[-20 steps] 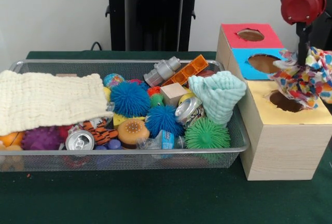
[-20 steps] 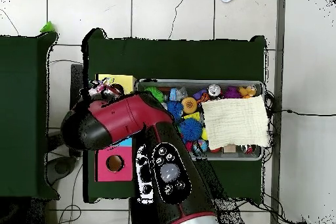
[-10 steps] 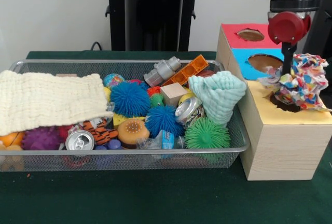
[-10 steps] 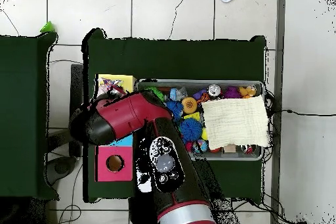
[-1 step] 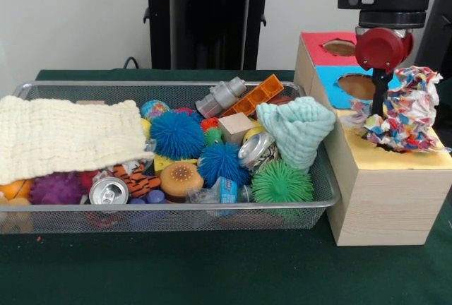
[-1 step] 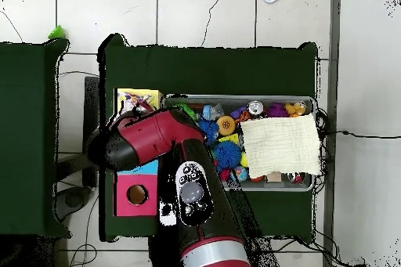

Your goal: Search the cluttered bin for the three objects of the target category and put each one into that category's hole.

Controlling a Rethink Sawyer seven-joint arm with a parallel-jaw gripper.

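One soft, floppy patterned cloth at the frame's right bunches over the yellow hole; pinch its top fold, though you cannot tell the claw's grip.

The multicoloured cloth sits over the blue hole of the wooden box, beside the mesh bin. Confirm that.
Not the blue hole: the front view shows the multicoloured cloth over the yellow hole of the wooden box, beside the mesh bin.

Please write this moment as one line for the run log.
arm: over sorting box | multicolored cloth: bunched on yellow hole, not fully in | pincer state: unclear | mint cloth, cream cloth: in bin
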